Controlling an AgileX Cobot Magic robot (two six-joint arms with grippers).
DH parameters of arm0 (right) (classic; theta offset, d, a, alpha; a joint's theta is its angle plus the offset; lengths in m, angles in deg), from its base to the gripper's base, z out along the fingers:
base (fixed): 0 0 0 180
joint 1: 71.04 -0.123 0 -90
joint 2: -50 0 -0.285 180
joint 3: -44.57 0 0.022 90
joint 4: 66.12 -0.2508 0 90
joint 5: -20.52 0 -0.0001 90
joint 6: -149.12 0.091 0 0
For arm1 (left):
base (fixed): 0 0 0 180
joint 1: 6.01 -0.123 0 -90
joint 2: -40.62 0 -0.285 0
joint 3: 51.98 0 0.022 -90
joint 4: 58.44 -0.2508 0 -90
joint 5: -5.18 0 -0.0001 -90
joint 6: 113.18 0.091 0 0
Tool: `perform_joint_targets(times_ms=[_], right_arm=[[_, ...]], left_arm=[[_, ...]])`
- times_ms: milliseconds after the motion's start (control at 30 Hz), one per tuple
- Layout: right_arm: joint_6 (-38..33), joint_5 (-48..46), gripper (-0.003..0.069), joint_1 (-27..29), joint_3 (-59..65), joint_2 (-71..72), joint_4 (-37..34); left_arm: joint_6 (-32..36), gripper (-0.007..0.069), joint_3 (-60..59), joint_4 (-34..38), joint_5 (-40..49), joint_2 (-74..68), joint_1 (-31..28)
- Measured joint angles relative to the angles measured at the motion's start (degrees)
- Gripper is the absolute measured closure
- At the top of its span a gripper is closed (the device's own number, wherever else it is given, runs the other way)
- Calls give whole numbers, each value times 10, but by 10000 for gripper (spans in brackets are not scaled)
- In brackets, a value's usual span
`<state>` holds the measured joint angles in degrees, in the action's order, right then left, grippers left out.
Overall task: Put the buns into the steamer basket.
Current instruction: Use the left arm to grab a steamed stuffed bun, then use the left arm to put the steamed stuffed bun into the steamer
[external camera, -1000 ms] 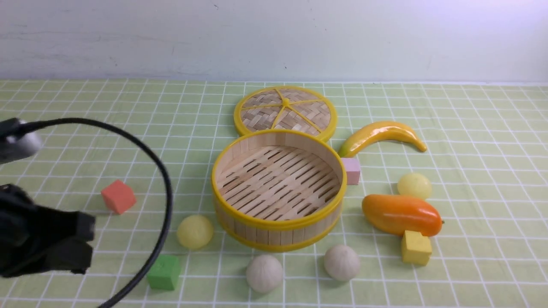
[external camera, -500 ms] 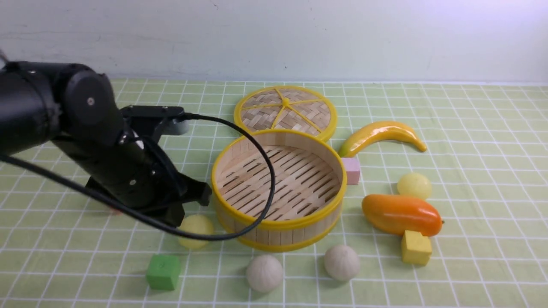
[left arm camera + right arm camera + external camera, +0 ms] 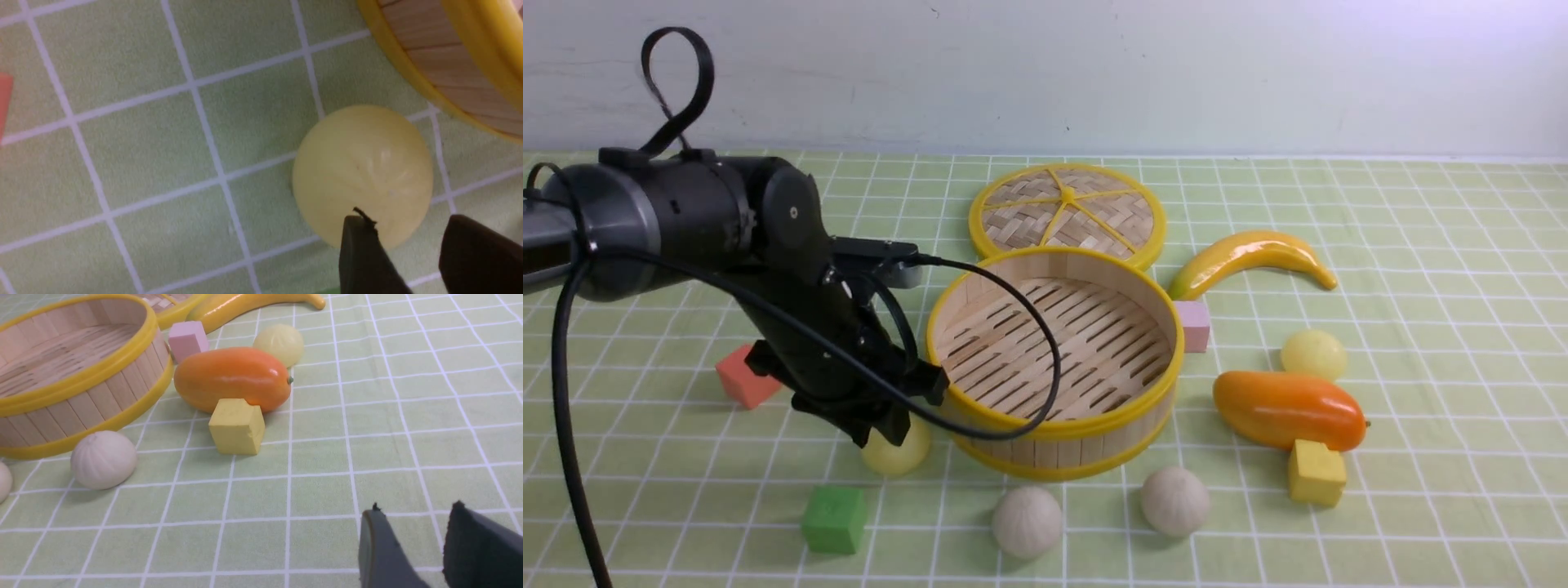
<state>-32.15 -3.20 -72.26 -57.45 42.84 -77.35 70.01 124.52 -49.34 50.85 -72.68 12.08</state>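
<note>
The big round basket (image 3: pixel 1058 445) is in the middle, and its floor of wooden slats has no bun on it. All four buns are outside it on the green cloth with white lines (image 3: pixel 1445 490). One yellow bun (image 3: pixel 900 451) is just beside the basket, on its left and near side. The left gripper (image 3: pixel 402 245) is over this bun. Its two black fingers are apart, with a gap between them, and they hold nothing. A black cable (image 3: pixel 1055 359) from the left arm (image 3: pixel 686 212) loops over the left part of the basket. Two white buns are on the near side of the basket: one white bun (image 3: pixel 1027 523) is a bit to the left, and the other white bun (image 3: pixel 1174 501) is to the right. The other yellow bun (image 3: pixel 1313 355) is well to the right of the basket, right behind the orange mango (image 3: pixel 1290 410). A yellow block (image 3: pixel 1316 474) is at the mango's near side. Behind the basket is the flat lid (image 3: pixel 1068 208), and a banana (image 3: pixel 1252 253) is behind it to the right. A pink block (image 3: pixel 1192 326) is at its right side. To its left are a red block (image 3: pixel 747 376) and, nearer, a green block (image 3: pixel 835 519). The right gripper (image 3: pixel 414 535) has its fingers apart too, with nothing in them.
</note>
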Motion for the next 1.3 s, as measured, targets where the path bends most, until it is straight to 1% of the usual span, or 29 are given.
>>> perform_joint_targets(times_ms=[133,367,600,733,833,867,900,967,1000,1133,1233,1300], right_arm=[[0,0,420,0,0,0,0],[0,0,420,0,0,0,0],[0,0,420,0,0,0,0],[0,0,420,0,0,0,0],[0,0,420,0,0,0,0],[0,0,420,0,0,0,0],[0,0,420,0,0,0,0],[0,0,420,0,0,0,0],[0,0,420,0,0,0,0],[0,0,420,0,0,0,0],[0,0,420,0,0,0,0],[0,0,420,0,0,0,0]], left_arm=[[2,344,0,0,-26,-4,0],[28,353,1,0,-51,-10,0],[30,386,1,0,-49,-28,0],[30,389,2,0,-45,-33,0],[30,423,5,0,-40,-38,0],[30,447,5,0,-38,-39,0],[30,530,5,0,-31,-40,0],[30,609,5,0,-21,-40,0],[30,634,5,0,-15,-38,0],[17,638,13,-6,12,-17,0],[6,638,32,-6,42,24,0],[5,638,44,-2,46,42,0]])
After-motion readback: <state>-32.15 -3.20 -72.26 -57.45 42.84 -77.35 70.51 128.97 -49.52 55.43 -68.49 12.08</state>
